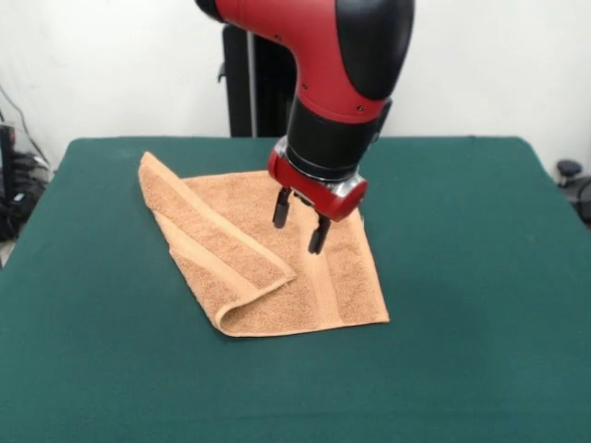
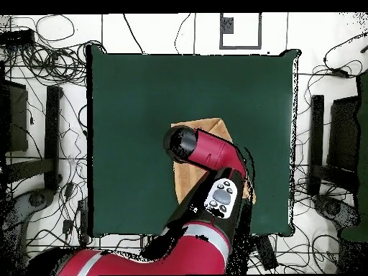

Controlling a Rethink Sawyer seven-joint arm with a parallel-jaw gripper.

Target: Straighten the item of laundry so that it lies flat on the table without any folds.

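Orange-tan towel (image 1: 277, 263) lies on the dark green table (image 1: 471, 305), roughly mid-table, a bit twd the far edge & left of centre. Not flat: left side is folded over on itself in a long diagonal flap running from the far-left corner of the towel down to a rounded fold at its near edge; flat woven band visible along the flap, another band on the right part running twd the near-right corner. Right part lies flat. Red & black arm comes down from above; gripper (image 1: 300, 221) hangs just over the towel's middle, two dark fingers (image 1: 281, 209) apart, nothing held btwn them.
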